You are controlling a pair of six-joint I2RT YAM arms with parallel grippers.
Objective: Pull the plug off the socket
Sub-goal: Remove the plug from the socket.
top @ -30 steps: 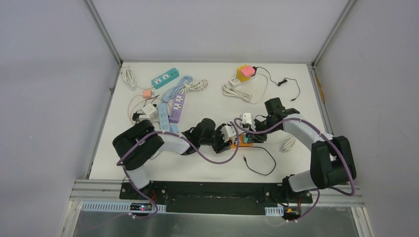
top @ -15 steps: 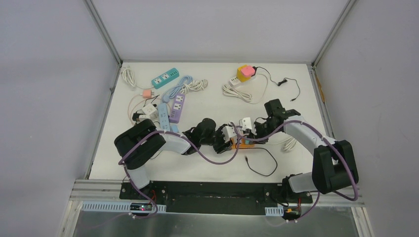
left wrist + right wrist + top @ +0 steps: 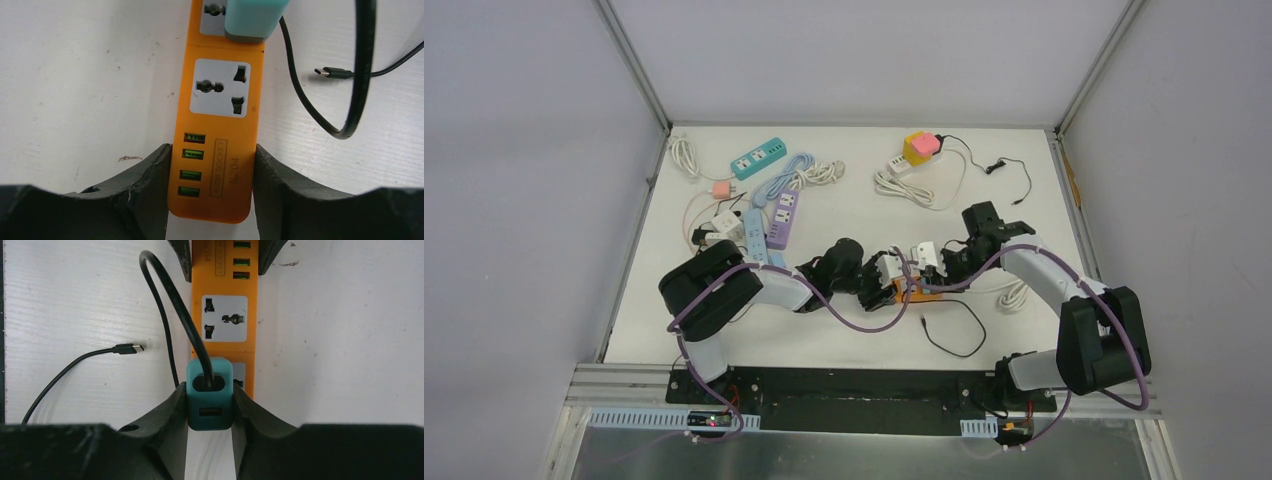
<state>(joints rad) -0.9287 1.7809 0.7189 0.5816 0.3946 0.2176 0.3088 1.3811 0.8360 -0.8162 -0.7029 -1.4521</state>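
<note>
The orange socket strip (image 3: 220, 130) lies on the white table, with my left gripper (image 3: 212, 170) shut on its USB end, one finger on each long side. A teal plug (image 3: 210, 395) with a black cable (image 3: 170, 295) sits over the strip's far outlet. My right gripper (image 3: 210, 405) is shut on the plug's two sides. I cannot tell whether its pins are still in the socket. From above, both grippers meet at the strip (image 3: 916, 293) in mid-table, the left gripper (image 3: 879, 280) on its left and the right gripper (image 3: 929, 262) over it, hiding the plug.
The plug's black cable loops to the near side and ends in a loose USB-C tip (image 3: 127, 348). At the back left lie a teal strip (image 3: 758, 158) and a purple strip (image 3: 785, 218). A pink-yellow cube socket (image 3: 920, 147) and a coiled white cord (image 3: 902, 183) sit behind.
The right gripper and its wrist have shifted slightly nearer over the strip. Both grips stay as they were.
</note>
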